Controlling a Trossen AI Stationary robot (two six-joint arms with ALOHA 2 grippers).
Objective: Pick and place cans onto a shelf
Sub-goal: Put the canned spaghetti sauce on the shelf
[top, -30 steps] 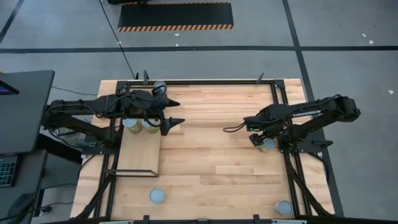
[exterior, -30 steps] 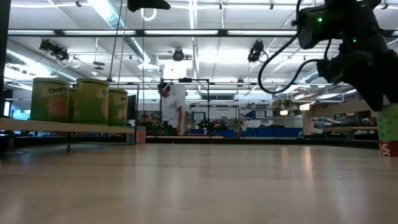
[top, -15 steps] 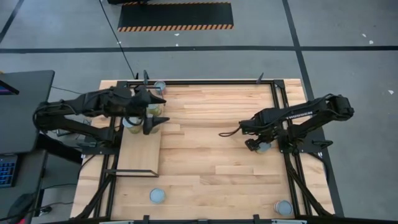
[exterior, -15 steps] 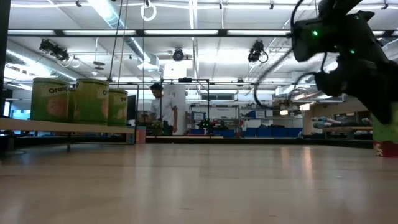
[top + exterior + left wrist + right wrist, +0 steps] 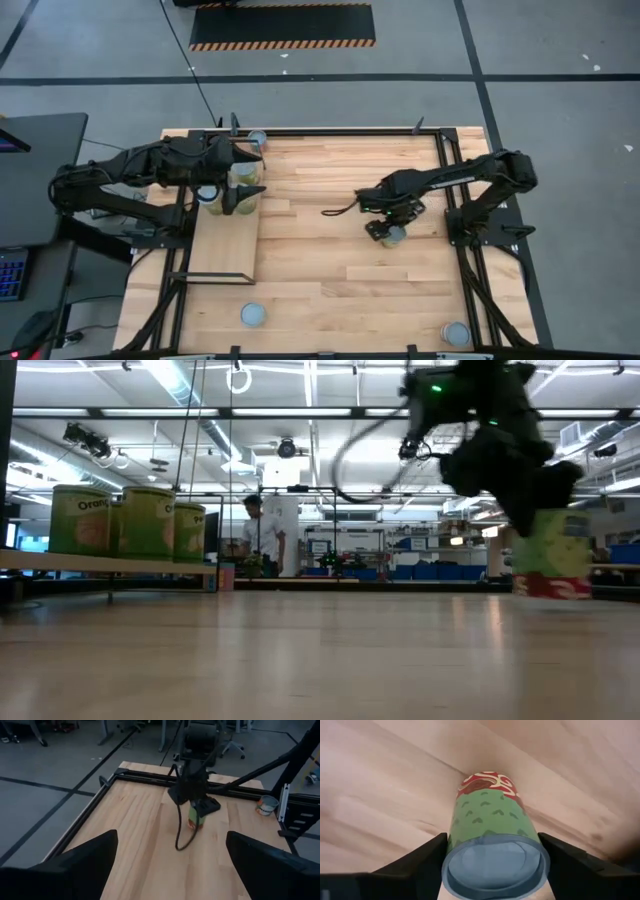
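My right gripper stands over the middle right of the table, shut on a can with a green side and a red band at its bottom; the low view shows that can under the dark hand. My left gripper hovers open above the far end of the shelf, nothing between its fingers. Cans stand on the shelf's far end; the low view shows three cans upright on its board. My right gripper pinches the can's side just under its silver top rim, one finger on each side. The fingers come from above, pointing down. The can stands about upright below them; whether its bottom touches the table I cannot tell.
Single cans stand at the table's far edge, the near edge and the near right corner. A black frame runs around the table. Bare wood lies between the two arms. A person stands far off in the room.
My right gripper has carried the can toward the table's left edge, from near the right frame to the middle right. My left gripper has drawn back toward the left edge, staying open above the shelf's far end.
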